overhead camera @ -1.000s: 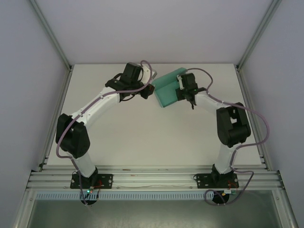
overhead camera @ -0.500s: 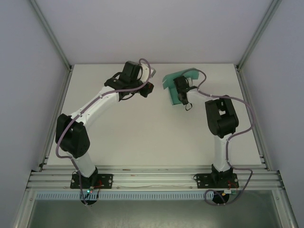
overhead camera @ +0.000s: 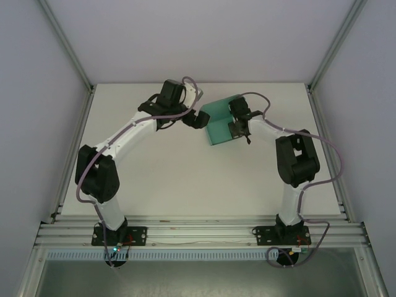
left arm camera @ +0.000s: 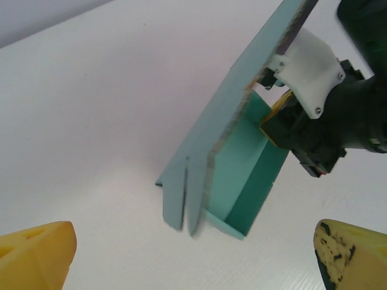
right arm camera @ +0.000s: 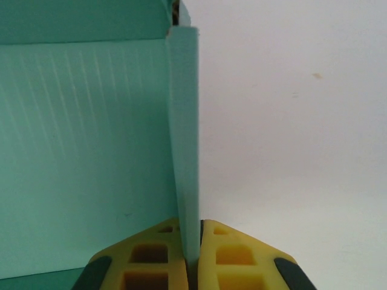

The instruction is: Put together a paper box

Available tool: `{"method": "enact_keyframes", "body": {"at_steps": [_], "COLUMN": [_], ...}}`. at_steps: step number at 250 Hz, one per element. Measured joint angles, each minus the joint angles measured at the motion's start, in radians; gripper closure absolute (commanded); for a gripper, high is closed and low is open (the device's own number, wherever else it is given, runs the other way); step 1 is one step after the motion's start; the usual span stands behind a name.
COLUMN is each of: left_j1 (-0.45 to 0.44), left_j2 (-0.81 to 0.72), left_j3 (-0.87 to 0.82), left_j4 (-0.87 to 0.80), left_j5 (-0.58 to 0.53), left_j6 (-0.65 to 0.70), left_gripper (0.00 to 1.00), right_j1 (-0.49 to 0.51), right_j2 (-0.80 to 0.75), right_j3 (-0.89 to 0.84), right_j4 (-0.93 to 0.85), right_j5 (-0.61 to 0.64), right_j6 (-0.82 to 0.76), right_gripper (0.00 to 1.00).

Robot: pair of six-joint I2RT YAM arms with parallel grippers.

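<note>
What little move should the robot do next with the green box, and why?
Probably ease the open left gripper forward to the raised panel of the paper box just ahead: the right gripper pinches one wall, and the left holds nothing.

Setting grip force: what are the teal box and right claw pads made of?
The paper box: thin matte teal card; faint ribbing and pale cut edge hint at fluted sheet. Right claw pads: matte yellow, moulded square pockets, probably rubber or plastic.
</note>
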Motion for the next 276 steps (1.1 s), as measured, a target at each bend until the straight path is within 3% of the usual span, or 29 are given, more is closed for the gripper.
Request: {"method": "enact_keyframes", "body": {"at_steps": [17, 52, 85, 102, 136, 202, 242, 276], "left_j1": [0.000, 0.000, 0.000, 0.000, 0.005, -0.012, -0.013, -0.013], "left_j2": [0.037, 0.109, 0.125, 0.125, 0.117, 0.062, 0.042, 0.034], "left_j3": [0.028, 0.100, 0.113, 0.113, 0.085, 0.019, 0.006, 0.002], "left_j4": [-0.001, -0.020, -0.036, -0.036, -0.017, 0.001, 0.002, 0.000], "left_j5": [0.003, 0.017, 0.070, 0.094, 0.113, 0.116, 0.116, 0.111], "left_j6": [0.026, 0.083, 0.138, 0.161, 0.204, 0.248, 0.249, 0.254], "left_gripper": [0.12, 0.44, 0.76, 1.00, 1.00, 1.00, 1.00, 1.00], "right_j1": [0.000, 0.000, 0.001, 0.002, -0.003, -0.002, -0.002, -0.003], "right_j2": [-0.022, -0.052, -0.062, -0.062, -0.062, -0.071, -0.084, -0.084], "right_j3": [-0.016, -0.022, -0.022, -0.022, -0.023, -0.025, -0.025, -0.025], "right_j4": [-0.010, -0.019, -0.023, -0.032, -0.053, -0.018, -0.005, -0.013], "right_j5": [-0.056, -0.167, -0.226, -0.237, -0.243, -0.243, -0.273, -0.287], "right_j6": [-0.004, -0.027, -0.039, -0.041, -0.045, -0.029, -0.053, -0.083], "right_gripper": [1.00, 1.00, 1.00, 1.00, 0.87, 0.76, 0.76, 0.90]}}
